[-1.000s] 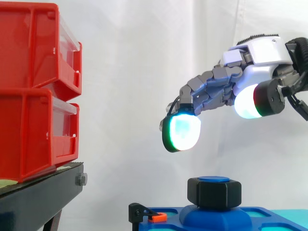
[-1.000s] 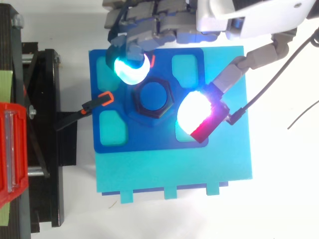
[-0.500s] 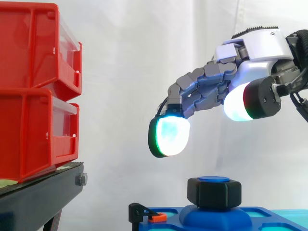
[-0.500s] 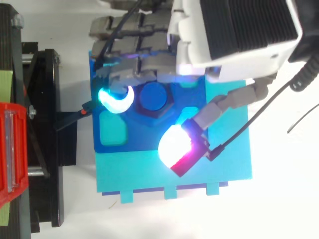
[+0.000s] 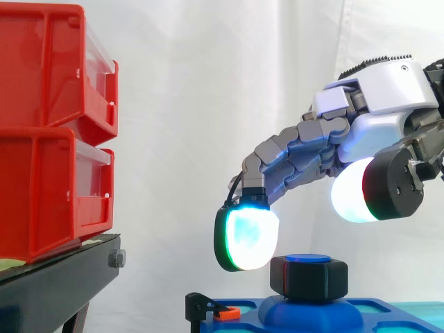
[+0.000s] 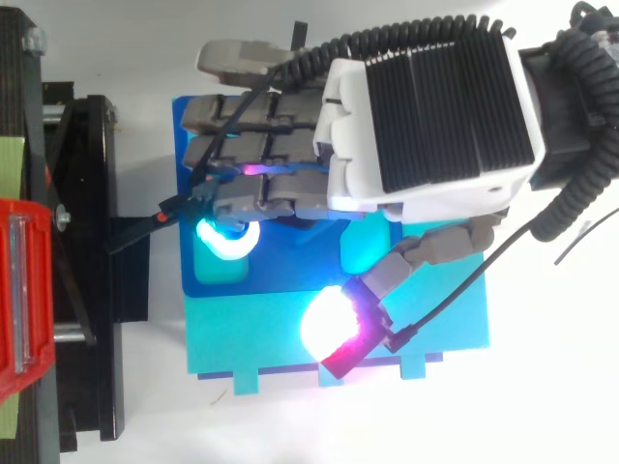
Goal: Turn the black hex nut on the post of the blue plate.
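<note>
Your bg: white curtain [image 5: 208,104] behind, two red bins [image 5: 41,139] stacked left on black stand [image 5: 48,291].

I see the hand [image 5: 388,90] has dropped and slid forward over the last second. Its leading fingertip pad [image 5: 246,239] now hangs a little higher than the black hex nut [image 5: 309,277], just beside it. From above, the fingers now cover the nut, and the thumb pad [image 6: 334,333] has swung out past the edge of the blue plate [image 6: 290,280].
</note>
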Robot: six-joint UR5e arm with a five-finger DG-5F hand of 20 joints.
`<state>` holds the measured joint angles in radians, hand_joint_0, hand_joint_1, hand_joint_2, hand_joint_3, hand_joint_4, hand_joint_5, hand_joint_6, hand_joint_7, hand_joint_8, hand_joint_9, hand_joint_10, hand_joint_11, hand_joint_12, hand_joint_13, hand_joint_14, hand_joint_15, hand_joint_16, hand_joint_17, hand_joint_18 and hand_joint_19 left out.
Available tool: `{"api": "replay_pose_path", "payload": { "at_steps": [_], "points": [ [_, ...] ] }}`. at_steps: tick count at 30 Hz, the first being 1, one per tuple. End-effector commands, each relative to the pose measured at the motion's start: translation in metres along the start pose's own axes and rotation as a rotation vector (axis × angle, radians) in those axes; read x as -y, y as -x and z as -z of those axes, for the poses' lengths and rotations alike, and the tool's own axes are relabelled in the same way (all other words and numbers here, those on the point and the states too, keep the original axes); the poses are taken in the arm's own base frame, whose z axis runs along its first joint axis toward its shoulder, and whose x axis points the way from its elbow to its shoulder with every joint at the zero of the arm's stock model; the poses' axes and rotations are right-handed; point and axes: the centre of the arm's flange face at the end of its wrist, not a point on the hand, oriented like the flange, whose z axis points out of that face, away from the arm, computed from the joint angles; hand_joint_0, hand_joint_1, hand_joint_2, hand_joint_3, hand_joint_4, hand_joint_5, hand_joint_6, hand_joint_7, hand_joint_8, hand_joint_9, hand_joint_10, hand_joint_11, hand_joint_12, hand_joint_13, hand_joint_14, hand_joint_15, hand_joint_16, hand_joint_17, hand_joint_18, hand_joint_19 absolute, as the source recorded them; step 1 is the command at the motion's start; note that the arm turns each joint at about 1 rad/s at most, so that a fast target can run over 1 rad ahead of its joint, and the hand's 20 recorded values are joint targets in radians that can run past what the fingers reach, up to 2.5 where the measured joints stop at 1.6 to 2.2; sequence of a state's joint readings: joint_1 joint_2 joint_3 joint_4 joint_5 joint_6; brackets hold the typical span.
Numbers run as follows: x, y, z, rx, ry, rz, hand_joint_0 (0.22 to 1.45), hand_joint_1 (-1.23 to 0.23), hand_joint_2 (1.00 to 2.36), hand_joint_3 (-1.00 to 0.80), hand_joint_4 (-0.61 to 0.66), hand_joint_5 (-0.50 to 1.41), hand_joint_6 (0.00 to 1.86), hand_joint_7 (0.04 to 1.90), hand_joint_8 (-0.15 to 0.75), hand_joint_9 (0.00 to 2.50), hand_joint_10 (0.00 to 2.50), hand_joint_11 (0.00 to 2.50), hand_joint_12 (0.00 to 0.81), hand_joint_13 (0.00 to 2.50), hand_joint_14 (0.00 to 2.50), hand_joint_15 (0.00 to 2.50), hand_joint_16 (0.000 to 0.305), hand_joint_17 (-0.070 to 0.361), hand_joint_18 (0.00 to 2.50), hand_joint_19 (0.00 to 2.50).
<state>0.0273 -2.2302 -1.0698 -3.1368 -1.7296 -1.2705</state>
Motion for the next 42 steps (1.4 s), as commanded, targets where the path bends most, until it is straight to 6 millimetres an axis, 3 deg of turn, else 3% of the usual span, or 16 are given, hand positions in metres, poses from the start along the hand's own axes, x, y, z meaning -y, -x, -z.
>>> {"api": "replay_pose_path", "payload": {
  "at_steps": [1,42],
  "points": [
    [-0.001,-0.002,-0.001,0.003,0.002,0.0,0.49,-0.48,1.0,-0.5,0.3,-0.16,0.5,0.93,0.284,0.4,0.0,0.02,0.379,0.09,0.0,0.0,0.053,0.12,0.0,0.04],
    [0.018,0.0,0.01,-0.032,0.009,-0.003,0.49,-0.48,1.0,-0.5,0.29,-0.16,0.5,0.93,0.282,0.4,0.0,0.02,0.377,0.1,0.0,0.0,0.053,0.119,0.0,0.05]
  ]
}}
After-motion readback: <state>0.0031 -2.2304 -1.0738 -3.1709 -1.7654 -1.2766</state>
